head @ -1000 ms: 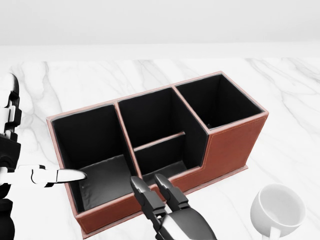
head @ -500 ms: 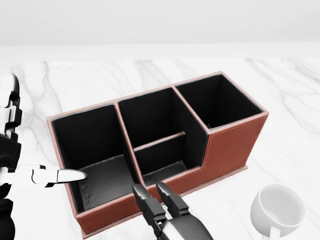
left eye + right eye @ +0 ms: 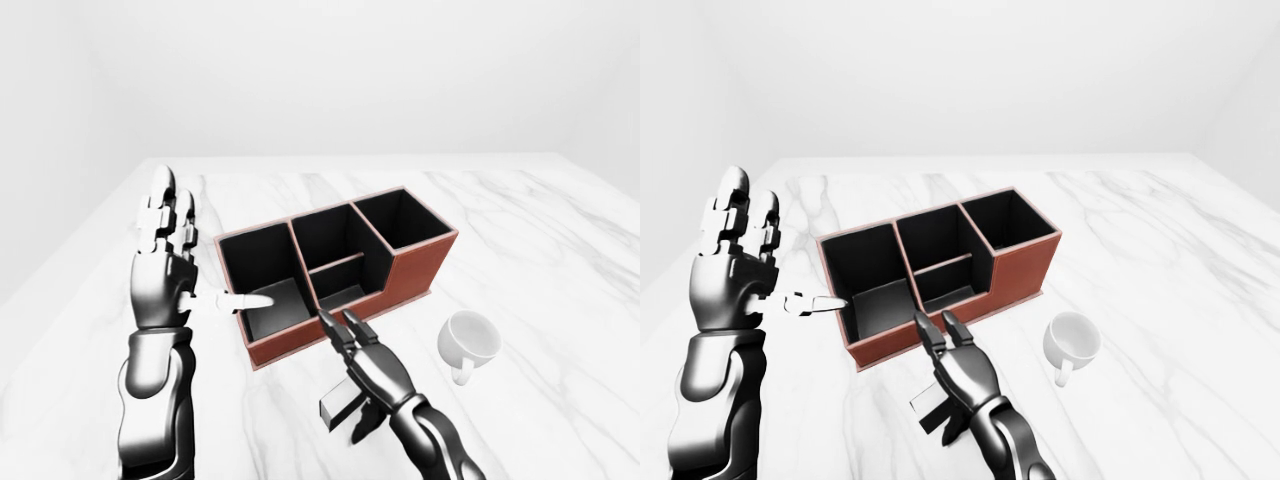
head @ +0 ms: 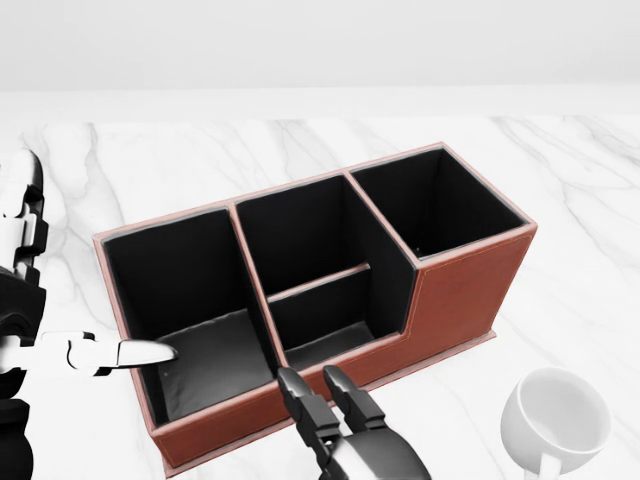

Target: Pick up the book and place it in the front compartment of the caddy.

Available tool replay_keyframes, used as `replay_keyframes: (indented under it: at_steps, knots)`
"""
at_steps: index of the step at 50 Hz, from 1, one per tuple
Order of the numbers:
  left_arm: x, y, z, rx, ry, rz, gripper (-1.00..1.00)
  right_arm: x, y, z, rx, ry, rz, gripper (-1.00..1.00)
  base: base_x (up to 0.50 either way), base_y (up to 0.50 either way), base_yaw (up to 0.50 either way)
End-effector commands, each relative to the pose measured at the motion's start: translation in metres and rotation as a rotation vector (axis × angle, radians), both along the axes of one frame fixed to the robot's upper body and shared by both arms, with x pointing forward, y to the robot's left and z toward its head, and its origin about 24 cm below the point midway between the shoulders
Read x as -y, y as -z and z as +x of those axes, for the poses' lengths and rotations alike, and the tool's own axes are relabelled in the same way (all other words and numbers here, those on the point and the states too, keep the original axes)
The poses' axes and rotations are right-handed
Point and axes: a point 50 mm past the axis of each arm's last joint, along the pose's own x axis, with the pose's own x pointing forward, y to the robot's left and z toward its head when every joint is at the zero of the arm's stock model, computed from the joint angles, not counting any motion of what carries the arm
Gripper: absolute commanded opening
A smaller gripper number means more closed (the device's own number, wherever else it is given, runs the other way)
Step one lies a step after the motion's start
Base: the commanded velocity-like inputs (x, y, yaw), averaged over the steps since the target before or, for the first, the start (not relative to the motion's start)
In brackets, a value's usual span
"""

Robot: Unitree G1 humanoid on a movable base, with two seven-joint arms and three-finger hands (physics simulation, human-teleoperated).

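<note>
The right hand is coming up from the bottom of the left-eye view, its fingers stretched out toward eleven o'clock and their tips reaching the caddy's near wall. Under the palm a white slab with dark edges, apparently the book, is showing, with the thumb seemingly pressing against it, though the pictures are not settling whether the hand is truly clamping it. The book's long axis seems to be running from about eight o'clock to two o'clock in that view, but too little of it is showing to be sure.

The left hand is standing upright at nine o'clock from the caddy, fingers spread open and gripping nothing, its pale thumb pointing toward three o'clock and reaching over the rim of the caddy's left compartment.

The caddy is lying on the marble table with its long axis running from eight o'clock to two o'clock in the head view. All its black-lined compartments are showing only bare interiors.

A white cup is sitting upright at four o'clock from the caddy, apart from it, its interior bare.
</note>
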Motion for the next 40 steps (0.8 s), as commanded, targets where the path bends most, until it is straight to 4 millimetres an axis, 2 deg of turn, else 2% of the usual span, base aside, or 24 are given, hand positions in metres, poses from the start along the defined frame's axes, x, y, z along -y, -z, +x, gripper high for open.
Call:
replay_keyframes:
  at_steps: [1, 40]
  knots:
    - [0.000, 0.001, 0.000, -0.004, 0.000, 0.000, 1.00, 0.002, 0.003, 0.004, -0.006, 0.013, -0.006, 1.00, 0.00, 0.00, 0.00]
    - [0.001, 0.001, 0.000, -0.004, 0.003, 0.002, 1.00, 0.004, 0.017, 0.005, -0.034, 0.044, -0.028, 1.00, 0.00, 0.00, 0.00]
